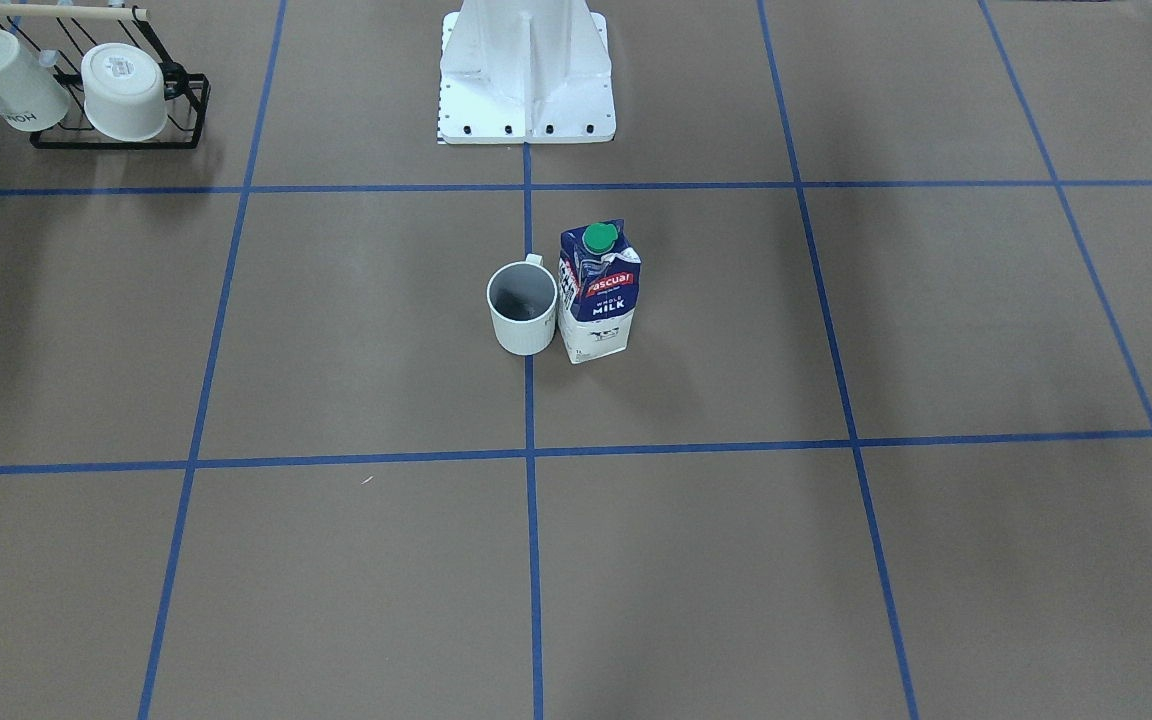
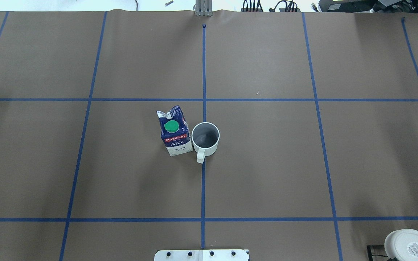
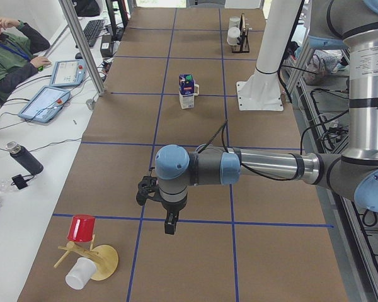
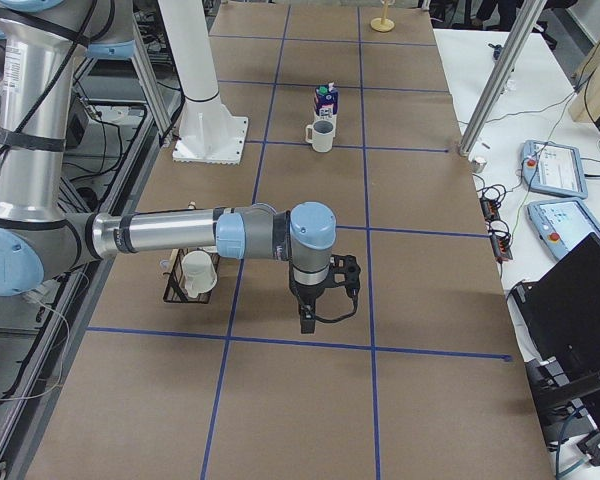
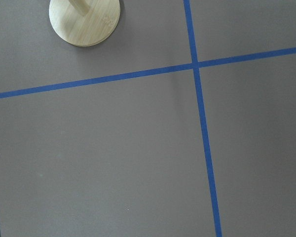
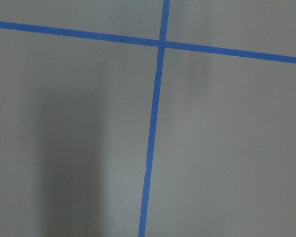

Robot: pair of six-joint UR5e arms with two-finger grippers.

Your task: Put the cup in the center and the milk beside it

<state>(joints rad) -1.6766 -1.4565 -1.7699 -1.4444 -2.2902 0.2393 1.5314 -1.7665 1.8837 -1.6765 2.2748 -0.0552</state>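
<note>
Found the left arm (image 3: 264, 165) stretched level from the robot's side out over the surface (image 3: 195, 126), wrist bent straight down, left pincer (image 3: 171, 226) hanging high over a blue tape line, near a wooden stand (image 3: 97, 261). Could not tell how far that pincer gaped, but found it holding nothing. Found the right arm (image 4: 170, 232) likewise level and bent down at the wrist, right pincer (image 4: 306, 322) hanging over the surface near a wire rack (image 4: 172, 290); could not tell its opening either, but it was holding nothing. Saw only brown surface and crossing tape in both wrist views, plus the stand's round base in the left one.

Located the cup (image 1: 523, 308) upright at the center (image 1: 530, 400), on the middle tape line, handle toward the robot's base. Located the milk (image 1: 598, 292) upright just beside it, on the robot's left; could not tell whether touching. Read "Pascual" on the red band, "MILK" in white beneath. Made out dark lettering on one racked mug (image 1: 11, 85), not legibly.
</note>
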